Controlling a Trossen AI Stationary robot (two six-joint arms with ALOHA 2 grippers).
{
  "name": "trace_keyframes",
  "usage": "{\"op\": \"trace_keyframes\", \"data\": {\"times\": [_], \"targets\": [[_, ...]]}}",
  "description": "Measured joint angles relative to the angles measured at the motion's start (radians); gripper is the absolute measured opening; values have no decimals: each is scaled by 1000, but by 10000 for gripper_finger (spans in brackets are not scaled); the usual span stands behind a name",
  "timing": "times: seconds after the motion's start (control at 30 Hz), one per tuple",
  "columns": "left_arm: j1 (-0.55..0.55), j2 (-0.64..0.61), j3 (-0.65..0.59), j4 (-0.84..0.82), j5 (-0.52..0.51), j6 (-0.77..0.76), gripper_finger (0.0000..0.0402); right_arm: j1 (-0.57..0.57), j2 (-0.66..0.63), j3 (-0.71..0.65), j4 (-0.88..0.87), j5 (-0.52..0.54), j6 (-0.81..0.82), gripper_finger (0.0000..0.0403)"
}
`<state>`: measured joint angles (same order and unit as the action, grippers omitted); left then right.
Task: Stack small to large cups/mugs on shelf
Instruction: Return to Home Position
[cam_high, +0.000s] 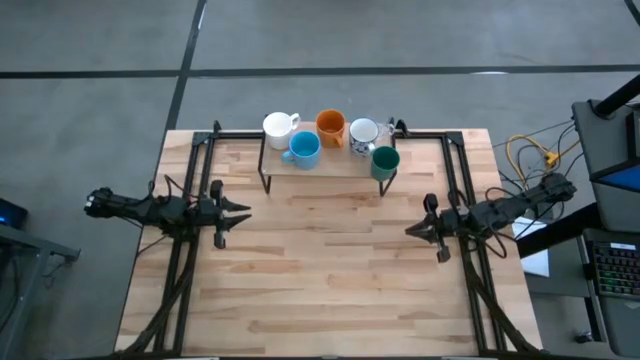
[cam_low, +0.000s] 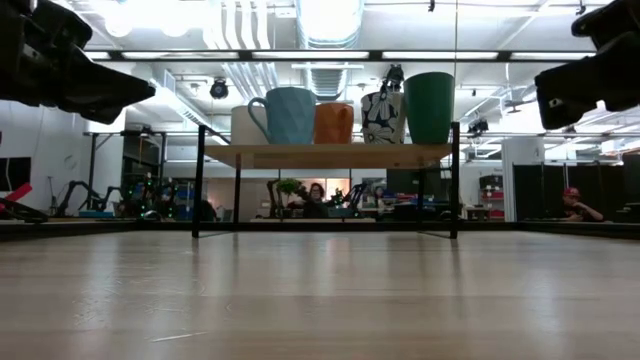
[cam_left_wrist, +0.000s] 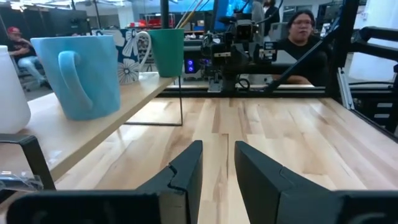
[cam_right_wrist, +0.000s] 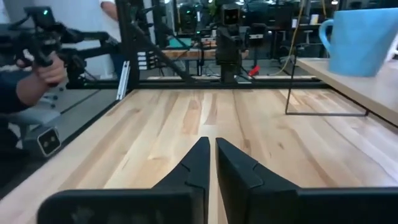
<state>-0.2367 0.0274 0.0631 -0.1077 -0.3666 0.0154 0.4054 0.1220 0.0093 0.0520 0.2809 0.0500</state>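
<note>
The low light-wood shelf (cam_high: 325, 168) stands at the table's far middle. On it stand a white mug (cam_high: 279, 127), a light blue mug (cam_high: 304, 149), an orange mug (cam_high: 331, 126), a patterned mug (cam_high: 363, 133) and a dark teal-green cup (cam_high: 385, 160), each upright on its base. I cannot make out the tiny clear glass. My left gripper (cam_high: 245, 210) hovers at the table's left, a little open and empty (cam_left_wrist: 217, 152). My right gripper (cam_high: 410, 230) hovers at the table's right, shut and empty (cam_right_wrist: 212, 146). Both point toward the table's middle.
Black frame rails (cam_high: 190, 170) run along the table's left and right sides. Bare wooden tabletop (cam_high: 330, 280) lies between and in front of the arms. A person (cam_left_wrist: 301, 43) sits beyond the table's right side, and a hand (cam_right_wrist: 37, 68) holds a device beyond its left.
</note>
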Motion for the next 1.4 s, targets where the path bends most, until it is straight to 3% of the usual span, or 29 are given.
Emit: {"op": "trace_keyframes", "data": {"times": [0.2,0.43,0.6,0.9,1.07,1.4], "targets": [[0,0,0,-1,0,33,79,0,-19,0,5,17,36,13],[0,0,5,-11,-64,43,79,0,-55,0,6,139,43,13],[0,0,9,-24,-130,44,79,0,-55,0,5,117,57,13],[1,0,19,-52,-250,18,79,-10,-123,0,3,87,-75,13],[2,1,12,-31,-337,18,79,-82,-118,1,6,162,-65,13],[67,1,3,-8,-376,60,79,-349,-119,1,3,128,-45,13]]}}
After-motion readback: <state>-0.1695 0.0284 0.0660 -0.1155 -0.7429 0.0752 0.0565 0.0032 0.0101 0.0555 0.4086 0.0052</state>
